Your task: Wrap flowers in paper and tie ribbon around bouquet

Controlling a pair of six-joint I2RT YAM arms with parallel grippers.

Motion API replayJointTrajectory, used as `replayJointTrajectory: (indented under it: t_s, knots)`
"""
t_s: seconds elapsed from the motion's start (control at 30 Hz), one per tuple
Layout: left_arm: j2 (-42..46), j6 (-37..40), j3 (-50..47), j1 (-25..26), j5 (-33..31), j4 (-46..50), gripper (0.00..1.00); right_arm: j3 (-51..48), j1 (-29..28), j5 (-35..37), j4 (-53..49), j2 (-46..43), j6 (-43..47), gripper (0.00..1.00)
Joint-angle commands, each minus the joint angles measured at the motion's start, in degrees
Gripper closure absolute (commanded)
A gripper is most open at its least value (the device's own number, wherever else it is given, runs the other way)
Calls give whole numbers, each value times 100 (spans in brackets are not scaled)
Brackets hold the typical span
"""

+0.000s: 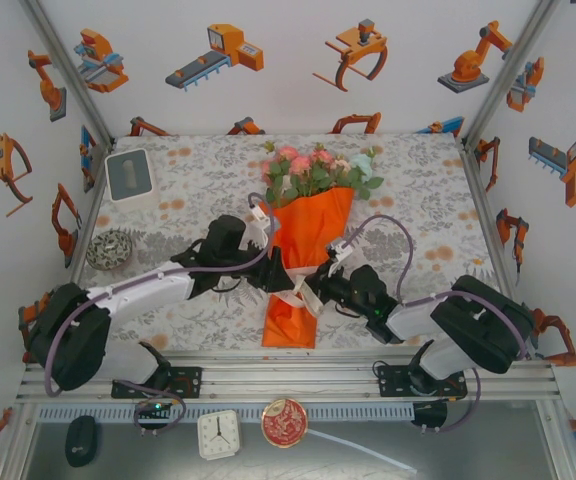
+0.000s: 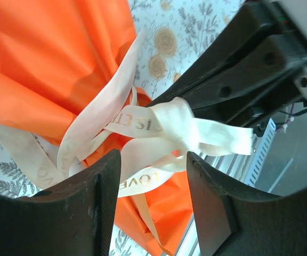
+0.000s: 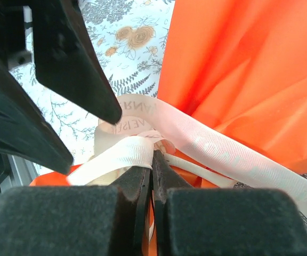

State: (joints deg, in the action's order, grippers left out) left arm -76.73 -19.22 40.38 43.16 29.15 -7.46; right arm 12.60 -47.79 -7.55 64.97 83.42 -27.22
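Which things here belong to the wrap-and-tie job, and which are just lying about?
Job in hand: flowers; orange paper coned around them; cream ribbon looped round the cone.

Lying about: white box; round metal dish; small clock; red plate; black oval object.

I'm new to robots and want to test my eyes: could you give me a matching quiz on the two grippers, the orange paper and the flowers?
1 left gripper
2 right gripper
3 paper
4 flowers

a pinching the ribbon
b folded into an orange cone
c jaws apart
d sticking out of the cone's far end

Pairs: 1-c, 2-a, 3-b, 4-d
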Motion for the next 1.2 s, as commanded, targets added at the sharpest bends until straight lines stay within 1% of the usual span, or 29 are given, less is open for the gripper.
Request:
replayJointTrajectory:
  t_s: [0.0, 0.03, 0.07, 0.1, 0.17, 0.23, 0.37, 0.43, 0.57, 0.67, 0.73, 0.87, 0.93, 0.97, 1.03, 1.07, 1.13, 1.17]
  knots:
    - [137, 394, 168, 18, -382, 447, 49, -4, -2, -86, 249, -88, 15, 98]
    - [89, 350, 224, 18, -580, 542, 50, 10, 1, -96, 244, -91, 15, 98]
    - [8, 226, 286, 17, -841, 609, 55, 23, -2, -113, 244, -90, 24, 99]
    - [-64, 148, 344, 22, -915, 588, 58, 32, -2, -115, 245, -88, 19, 99]
    - [-251, -111, 437, 29, -815, 400, 61, 41, -2, -124, 244, -87, 24, 100]
    - [-449, -332, 501, 26, -493, 135, 63, 41, 1, -91, 245, -99, 24, 100]
    - [-724, -594, 497, 48, 128, -345, 62, 67, 2, -97, 228, -93, 4, 99]
    - [-874, -616, 514, 53, 272, -380, 57, 84, -2, -106, 219, -81, 7, 98]
    - [-1132, -589, 549, 80, 178, -283, 56, 93, -1, -123, 221, -76, 6, 98]
    - [-1315, -640, 600, 94, 267, -352, 56, 102, -2, -163, 209, -104, -2, 98]
    - [-1406, -694, 632, 96, 356, -454, 57, 111, 2, -193, 213, -114, -2, 98]
    - [-1402, -707, 666, 102, 261, -480, 59, 96, -1, -297, 206, -121, 2, 98]
    - [-1337, -655, 660, 101, 146, -451, 60, 55, -2, -357, 209, -132, 15, 96]
    - [-1298, -617, 651, 96, 67, -427, 61, 33, -1, -410, 201, -137, 22, 93]
    - [-1248, -586, 614, 97, -23, -482, 67, -3, 2, -514, 202, -167, 24, 88]
    - [-1255, -578, 595, 100, 21, -557, 72, -19, -2, -564, 207, -176, 20, 86]
    - [-1329, -601, 594, 99, 138, -686, 87, -37, -2, -604, 192, -193, -1, 84]
    - [-1379, -635, 594, 96, 183, -744, 97, -54, -2, -594, 183, -198, -11, 82]
